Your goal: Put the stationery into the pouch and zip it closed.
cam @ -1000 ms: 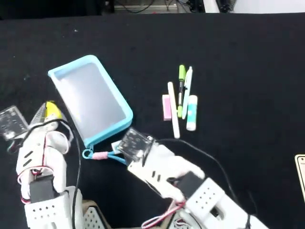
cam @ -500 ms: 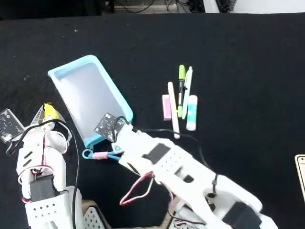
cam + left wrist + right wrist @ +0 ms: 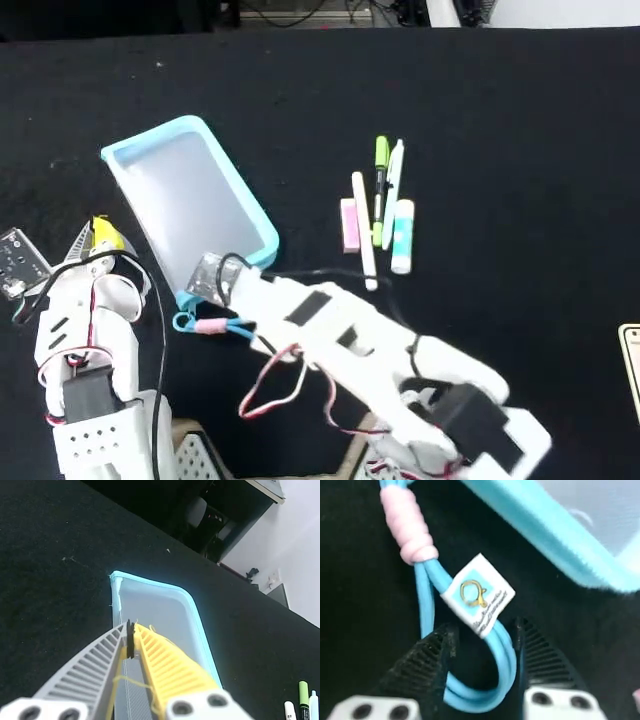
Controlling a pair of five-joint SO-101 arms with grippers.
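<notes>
**A:** status?
**B:** Step 1 imo: getting the zip open. My right gripper (image 3: 482, 630) is at the near corner of the pouch (image 3: 185, 205). Jaws narrow-open astride the blue pull cord (image 3: 426, 587), below its pink bead (image 3: 405, 520). Not clamped yet.
**A:** other arm?
**B:** My left gripper (image 3: 129, 630) is pinched closed on nothing, just beside the pouch on the side away from the pens.
**A:** stationery?
**B:** All on the table (image 3: 500, 120), well apart from the pouch: green highlighter (image 3: 381, 190), white pens (image 3: 364, 235), glue stick (image 3: 402, 235), pink eraser (image 3: 350, 224).
**A:** next?
**B:** Close on the cord, pull along the zip track. Prob need the left to pin the pouch or it'll slide w/ the pull. Can't tell how far the zip is open.
</notes>
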